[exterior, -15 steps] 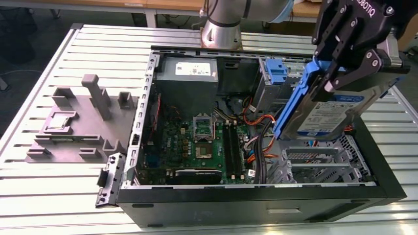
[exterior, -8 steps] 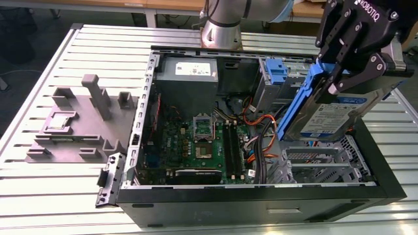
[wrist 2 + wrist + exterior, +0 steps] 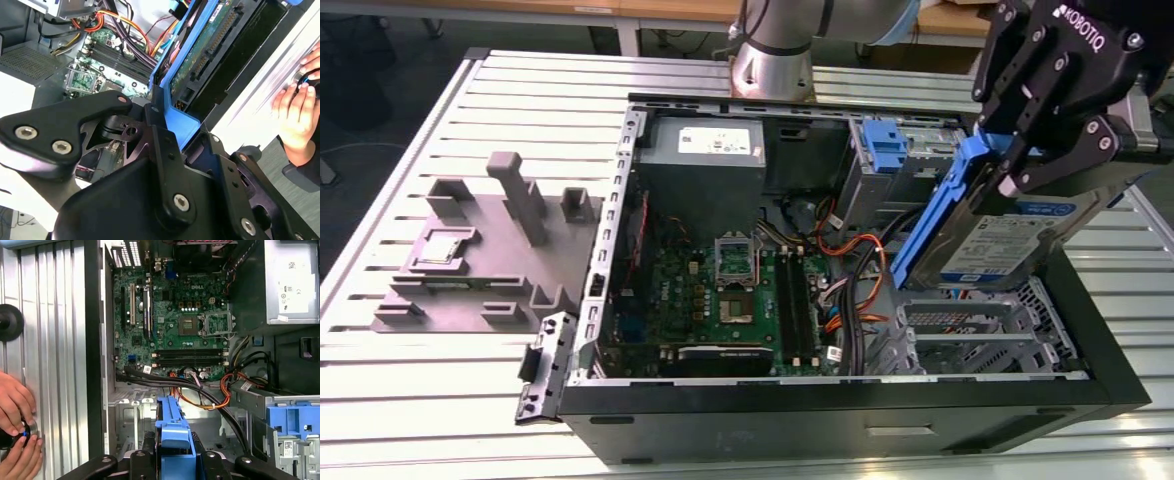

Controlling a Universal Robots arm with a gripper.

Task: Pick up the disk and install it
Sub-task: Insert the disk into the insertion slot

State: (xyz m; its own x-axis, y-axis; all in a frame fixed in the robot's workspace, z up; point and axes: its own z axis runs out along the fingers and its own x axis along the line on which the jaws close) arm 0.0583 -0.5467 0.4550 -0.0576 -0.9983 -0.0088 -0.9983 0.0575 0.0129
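Tool (image 3: 1010, 168) angled down; grips tilted disk (image 3: 1003, 245)

The pincer (image 3: 172, 456) clamps the blue-framed disk (image 3: 172, 427) over the open case (image 3: 93, 340); a person's hands (image 3: 15, 405) rest on the table (image 3: 55, 340).

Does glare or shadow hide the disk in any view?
Exterior view: even light, the disk is plain to see, and the case is dim inside. Second wrist view: the table is washed out white, and the disk's underside is in shadow. First wrist view: mild glare on the table slats, and the disk's blue frame is evenly lit.
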